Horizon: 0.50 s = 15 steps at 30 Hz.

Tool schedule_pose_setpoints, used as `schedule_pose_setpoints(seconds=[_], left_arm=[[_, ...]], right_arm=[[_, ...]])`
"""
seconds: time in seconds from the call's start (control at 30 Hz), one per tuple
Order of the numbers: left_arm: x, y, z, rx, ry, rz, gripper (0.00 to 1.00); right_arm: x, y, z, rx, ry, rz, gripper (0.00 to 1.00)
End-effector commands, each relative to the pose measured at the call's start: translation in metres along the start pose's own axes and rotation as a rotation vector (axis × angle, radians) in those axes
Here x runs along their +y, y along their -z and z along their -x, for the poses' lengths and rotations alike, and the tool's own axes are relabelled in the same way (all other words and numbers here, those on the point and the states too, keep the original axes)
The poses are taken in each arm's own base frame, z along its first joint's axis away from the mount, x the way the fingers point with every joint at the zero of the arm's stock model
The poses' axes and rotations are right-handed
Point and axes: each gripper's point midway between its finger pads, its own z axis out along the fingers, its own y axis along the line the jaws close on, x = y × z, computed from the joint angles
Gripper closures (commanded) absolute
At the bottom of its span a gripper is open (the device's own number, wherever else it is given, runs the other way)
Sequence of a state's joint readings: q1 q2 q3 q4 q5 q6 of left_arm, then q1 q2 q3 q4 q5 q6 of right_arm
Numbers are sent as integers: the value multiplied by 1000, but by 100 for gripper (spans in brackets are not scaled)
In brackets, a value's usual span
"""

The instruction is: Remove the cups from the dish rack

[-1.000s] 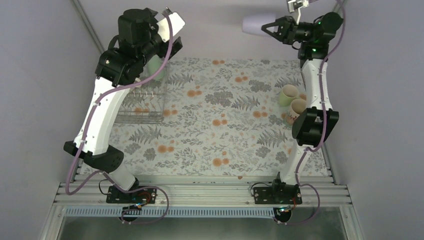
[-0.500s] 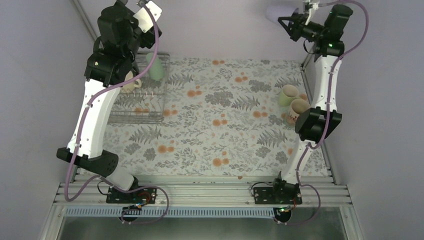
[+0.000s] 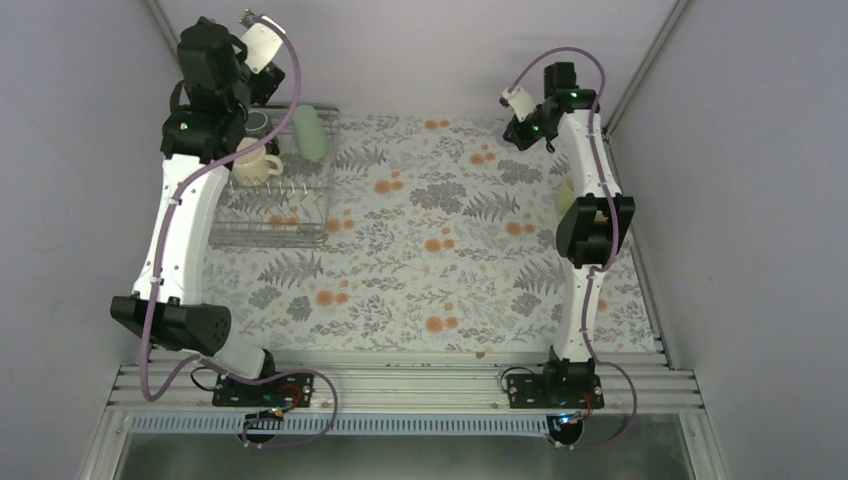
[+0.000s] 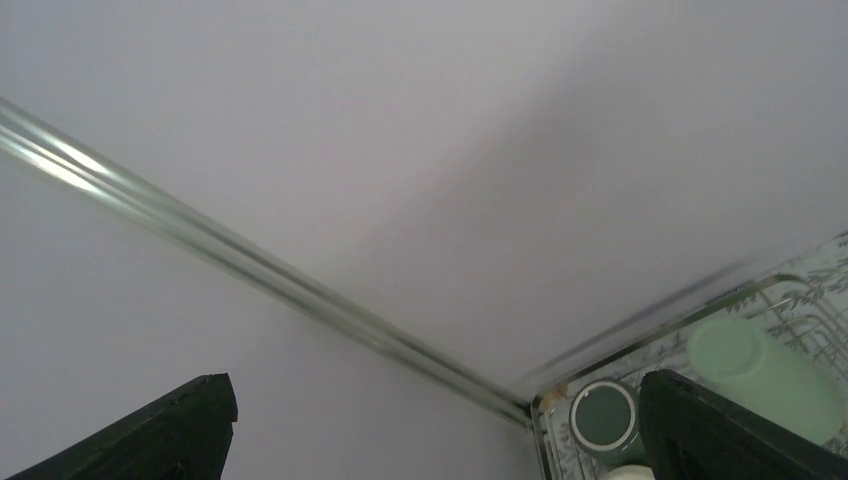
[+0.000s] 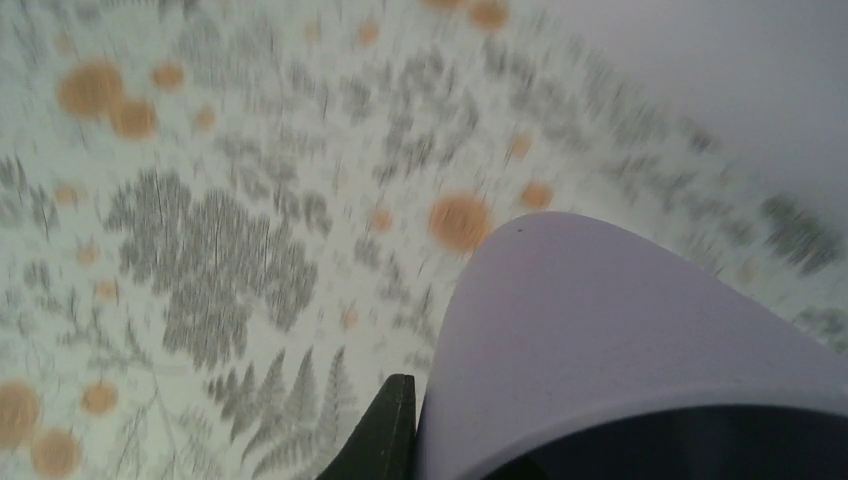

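Lilac-grey walls close in the table on three sides, and we see an aluminium post in the corner. Fern-and-orange-flower cloth covers the tabletop.

Left arm rises along the left side of the dish rack and covers that edge from the top view. Right arm stands well right of the rack, and its elbow hides most of the pale yellow-green cup.

Left gripper sits above the rack's far-left corner, aimed at the wall corner. Jaws are spread wide with nothing between them.

Right gripper is clamped on the lilac tumbler, held above the cloth well right of the rack. We see only one finger, against the tumbler's side, and that view is motion-blurred.

Inside the rack:
- mint-green tumbler, upside down at the far-right corner
- dark green-black mug, just left of the mint-green tumbler
- cream-yellow mug, nearer to us
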<state>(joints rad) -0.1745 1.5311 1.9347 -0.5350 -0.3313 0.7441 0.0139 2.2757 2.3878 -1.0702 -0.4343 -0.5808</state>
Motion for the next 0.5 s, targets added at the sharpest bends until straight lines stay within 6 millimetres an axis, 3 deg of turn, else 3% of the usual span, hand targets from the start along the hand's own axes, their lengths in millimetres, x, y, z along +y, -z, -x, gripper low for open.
schedule_pose_setpoints(seconds=[0.0, 0.1, 0.2, 0.47], left_arm=[[1, -14, -26, 26, 45, -65, 0], [-3, -20, -43, 38, 64, -115, 0], [-8, -24, -58, 52, 79, -142, 0], [-17, -31, -85, 78, 93, -177, 0]], right_arm=[[13, -14, -83, 366, 53, -4, 97], [27, -21, -124, 498, 55, 23, 97], [31, -22, -146, 570, 45, 26, 97], [44, -25, -167, 639, 29, 47, 97]])
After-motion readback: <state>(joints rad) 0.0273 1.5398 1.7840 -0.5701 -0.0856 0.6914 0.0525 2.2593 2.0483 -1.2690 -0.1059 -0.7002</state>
